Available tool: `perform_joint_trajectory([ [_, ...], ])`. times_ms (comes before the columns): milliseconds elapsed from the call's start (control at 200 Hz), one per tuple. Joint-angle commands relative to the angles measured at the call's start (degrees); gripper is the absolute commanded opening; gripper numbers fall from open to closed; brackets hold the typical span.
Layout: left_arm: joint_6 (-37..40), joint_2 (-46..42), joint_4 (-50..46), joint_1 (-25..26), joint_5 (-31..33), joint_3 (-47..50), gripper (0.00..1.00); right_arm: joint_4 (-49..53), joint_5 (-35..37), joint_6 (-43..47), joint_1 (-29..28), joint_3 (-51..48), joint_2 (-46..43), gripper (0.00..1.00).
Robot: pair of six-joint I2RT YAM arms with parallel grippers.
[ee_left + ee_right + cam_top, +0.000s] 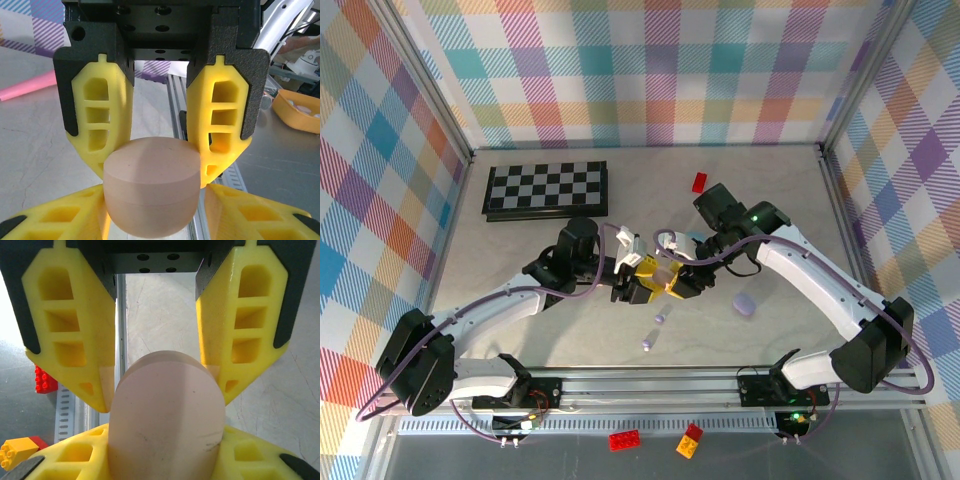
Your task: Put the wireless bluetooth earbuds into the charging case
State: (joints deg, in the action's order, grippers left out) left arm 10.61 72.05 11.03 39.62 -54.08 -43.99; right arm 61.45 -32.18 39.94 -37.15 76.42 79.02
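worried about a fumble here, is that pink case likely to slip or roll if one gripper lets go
Probably slippery: the pink case looks smooth and rounded, so the left gripper and right gripper must press curved sides. On its side it would likely roll. It looks rigid, not squashy.

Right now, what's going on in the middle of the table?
Both arms meet over the table on one pink charging case. The right gripper clamps it from one side, and the left gripper is closing its fingers on the lid from the other. The case is closed, so nothing is being inserted yet. A purple earbud lies loose on the table just below the grippers, with a second one near it.
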Motion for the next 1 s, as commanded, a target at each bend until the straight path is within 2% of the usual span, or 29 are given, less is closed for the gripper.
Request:
perform_joint_trajectory([
  [0,1.5,0.4,-1.9,1.2,-3.0,-2.0,0.5,0.4,-1.1,1.5,-0.2,1.9,0.8,0.34],
  [480,2.1,0.9,-3.1,1.7,-2.9,-3.2,0.49,0.0,-1.6,1.1,-0.3,2.7,1.7,0.33],
  [740,1.7,1.5,-2.3,1.7,-3.4,-3.3,0.42,-0.1,-1.9,1.0,-0.3,3.0,2.1,0.33],
  [815,1.7,1.7,-2.0,1.8,-3.7,-3.2,0.36,-0.2,-1.6,1.1,-0.3,2.8,2.0,0.33],
  [910,1.9,1.5,-1.2,1.8,-3.1,-2.5,0.34,-0.7,-0.9,1.0,-0.3,2.3,1.3,0.37],
  [995,2.2,1.4,-0.9,1.8,-2.4,-2.1,0.33,-1.5,0.2,0.3,-0.1,1.4,0.5,0.5],
])
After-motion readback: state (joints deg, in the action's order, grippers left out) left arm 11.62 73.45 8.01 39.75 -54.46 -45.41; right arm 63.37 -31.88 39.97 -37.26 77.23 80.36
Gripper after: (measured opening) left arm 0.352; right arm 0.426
